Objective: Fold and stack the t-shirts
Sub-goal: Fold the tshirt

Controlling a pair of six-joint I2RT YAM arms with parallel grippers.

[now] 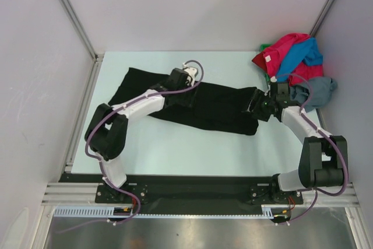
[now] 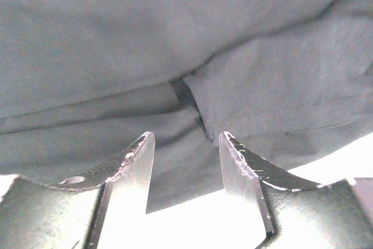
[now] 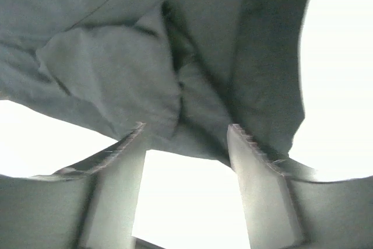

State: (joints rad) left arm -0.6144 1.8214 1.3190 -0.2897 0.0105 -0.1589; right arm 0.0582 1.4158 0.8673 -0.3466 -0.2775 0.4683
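The left pincer [image 2: 186,138] and right pincer [image 3: 185,129] stand apart, gripping nothing, at the black t-shirt [image 1: 213,109], limp, light cloth I'd pinch by its edges.

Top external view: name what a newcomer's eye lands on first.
The black t-shirt lies as a long rumpled band across the middle of the table, with the left end effector and right end effector open over its cloth. A bright heap, red-pink shirt, blue shirt and grey shirt, sits in the far right corner.
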